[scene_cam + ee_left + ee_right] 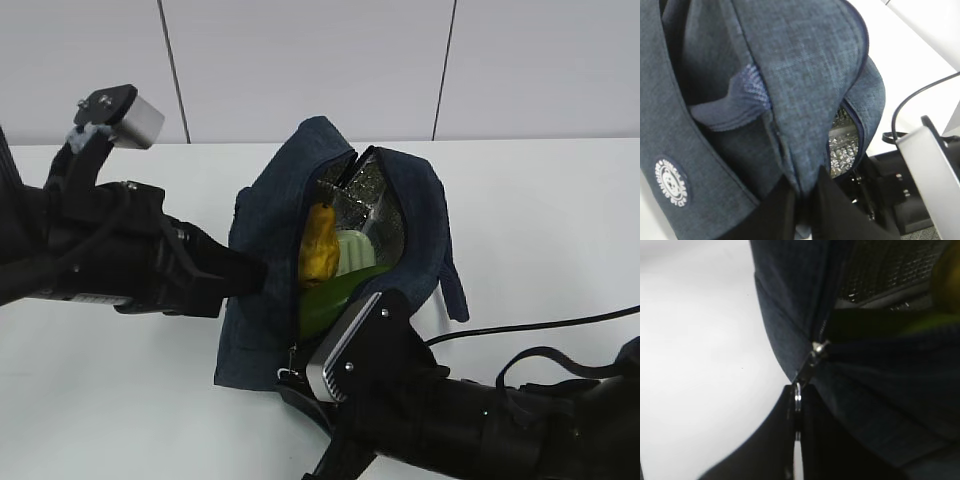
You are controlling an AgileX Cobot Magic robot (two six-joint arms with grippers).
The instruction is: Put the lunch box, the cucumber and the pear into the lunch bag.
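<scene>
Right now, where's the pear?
In the exterior view the pear sits inside the open lunch bag, mid-frame, just left of the lunch box and above something green.

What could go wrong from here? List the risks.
1. The right gripper is shut on the silver ring pull; the thin ring could slip out when pulled.
2. The pear stands in the lunch bag opening and may block the zipper.
3. The left gripper pinches only a fold of fabric, so the bag may shift.
</scene>
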